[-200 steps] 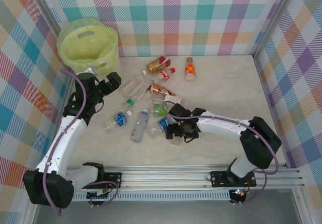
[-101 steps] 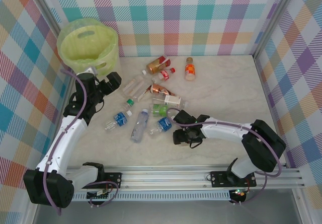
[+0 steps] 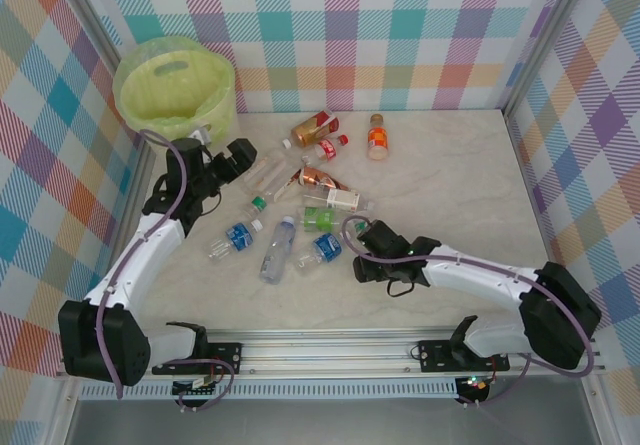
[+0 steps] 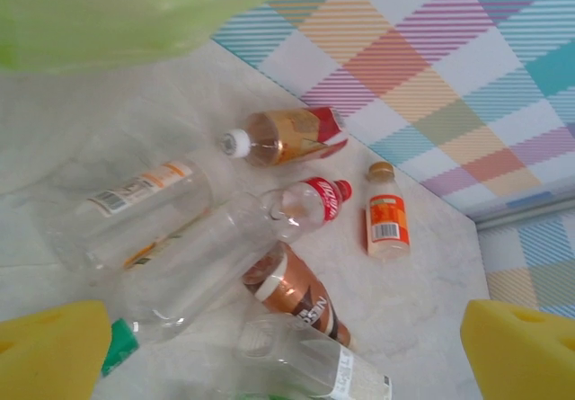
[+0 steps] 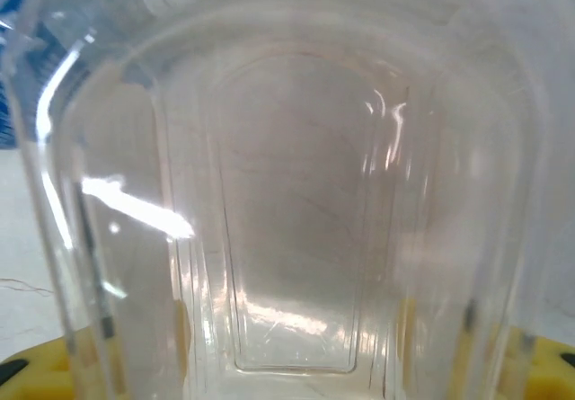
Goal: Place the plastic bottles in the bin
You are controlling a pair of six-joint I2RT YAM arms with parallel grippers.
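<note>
Across the marbled table [image 3: 455, 190], the top view shows eleven plastic bottles lying loose in one cluster:
- two blue-labelled bottles [image 3: 281, 246]
- one blue-capped bottle without a label
- one green-labelled bottle [image 3: 318, 218]
- one brown-labelled bottle [image 3: 318, 178]
- one white-labelled bottle [image 3: 341, 200]
- one small red-labelled bottle [image 3: 328, 148]
- one amber bottle [image 3: 313, 128]
- one orange-labelled bottle [image 3: 377, 138]
- two clear bottles [image 3: 266, 174] side by side

One bin [image 3: 190, 115] stands upright in the far-left corner, apart from the cluster.

The left gripper [image 3: 232, 160] hovers between the bin and the two clear bottles. Its jaws are spread wide. In the left wrist view its yellow pads [image 4: 49, 351] sit at opposite lower corners with nothing clasped between them.

The right gripper [image 3: 366, 265] is at the near edge of the cluster, just beside a blue-labelled bottle. Its wrist view shows a twelfth item, a ribbed clear bottle [image 5: 287, 220], clamped between the yellow pads.
</note>
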